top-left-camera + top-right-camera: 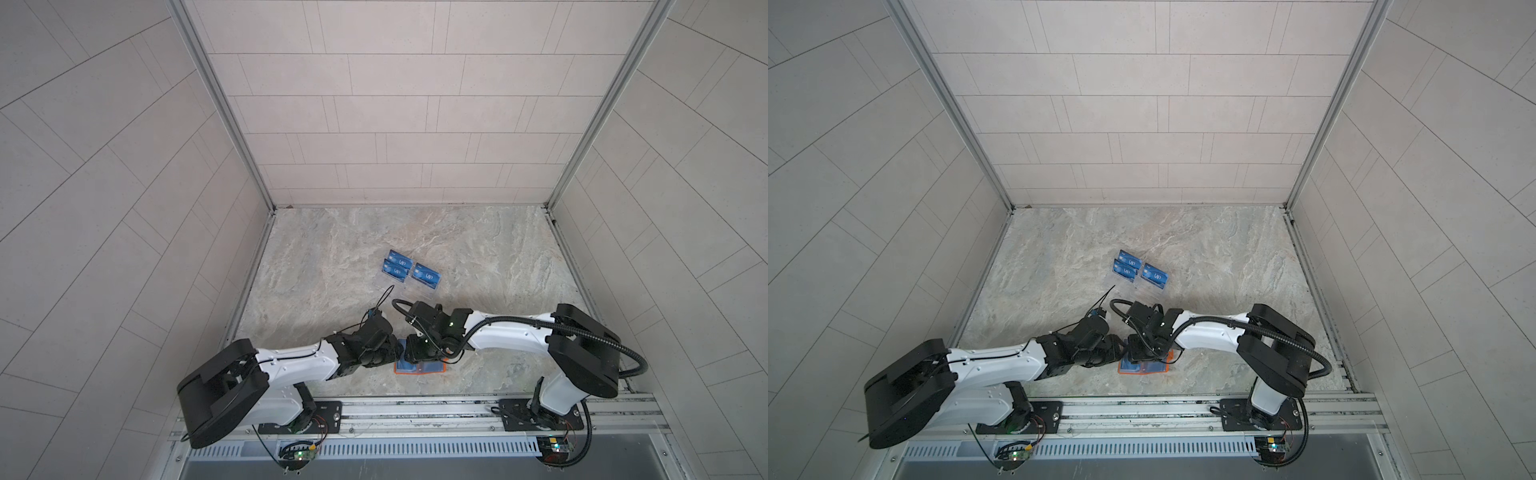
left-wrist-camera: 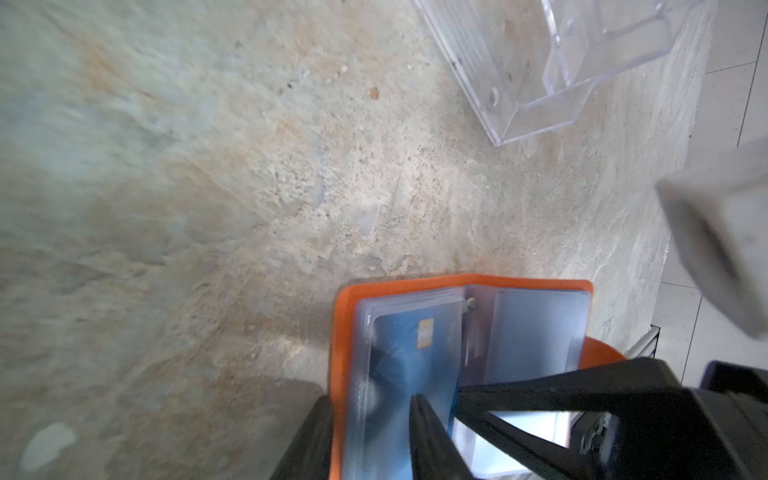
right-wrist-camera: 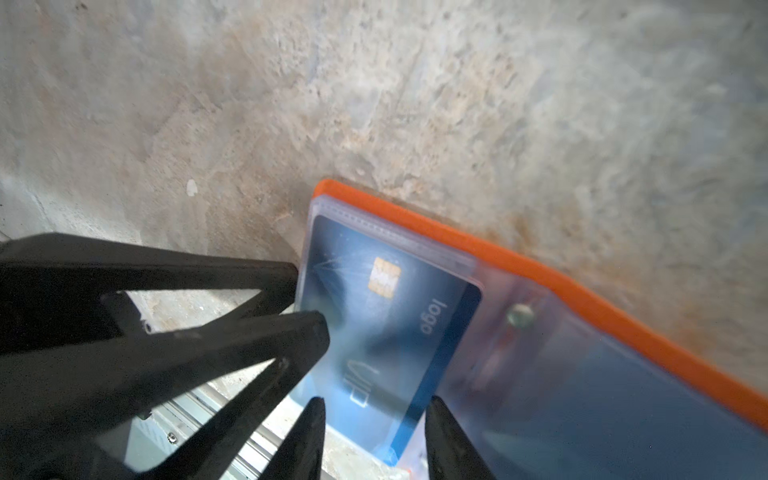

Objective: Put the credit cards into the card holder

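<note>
Looks part-done: orange leather-look card holder [image 2: 415, 282] lying open at the near edge of the stone-patterned worktop [image 1: 478, 257] between both arms, one glossy, gold-chipped blue credit card [image 3: 386, 324] slid part-way into the left page's cloudy clear sleeve, its trailing end out. Leaves three more blue cards [image 1: 395, 271] propped on the clear acrylic racks [image 2: 540, 83] farther back. Finds right hand [image 3: 374, 415] half open astride that card's free end and left hand [image 3: 307, 299] half open, one fingertip on the sleeve; cannot tell whether either grips.
</note>
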You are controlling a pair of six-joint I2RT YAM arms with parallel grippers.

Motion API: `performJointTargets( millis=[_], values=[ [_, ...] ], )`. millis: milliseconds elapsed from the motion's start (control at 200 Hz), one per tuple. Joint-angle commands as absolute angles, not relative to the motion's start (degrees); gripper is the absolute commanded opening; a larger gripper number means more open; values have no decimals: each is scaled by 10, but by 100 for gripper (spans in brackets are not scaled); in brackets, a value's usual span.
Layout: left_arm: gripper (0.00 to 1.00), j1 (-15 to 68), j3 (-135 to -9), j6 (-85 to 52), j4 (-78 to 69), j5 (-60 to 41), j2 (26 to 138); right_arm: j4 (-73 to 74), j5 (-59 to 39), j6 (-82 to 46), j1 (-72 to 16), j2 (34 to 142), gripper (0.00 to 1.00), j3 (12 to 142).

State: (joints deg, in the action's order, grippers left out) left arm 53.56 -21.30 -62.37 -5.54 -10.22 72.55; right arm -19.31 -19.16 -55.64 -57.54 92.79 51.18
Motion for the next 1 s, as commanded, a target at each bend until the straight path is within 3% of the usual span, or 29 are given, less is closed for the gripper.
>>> performJointTargets(
  millis=[0,285,506,996],
  values=[
    [38,539,-215,-620,-3,-99,718,-219,-155,-542,-570,884,42,506],
    [47,539,-265,-586,102,-103,714,-224,-151,-511,-552,884,27,489],
    [59,533,-294,-560,152,-130,713,-207,-163,-485,-535,913,16,478],
    [61,518,-327,-557,143,-193,771,-200,-171,-460,-496,919,8,423]
  ],
)
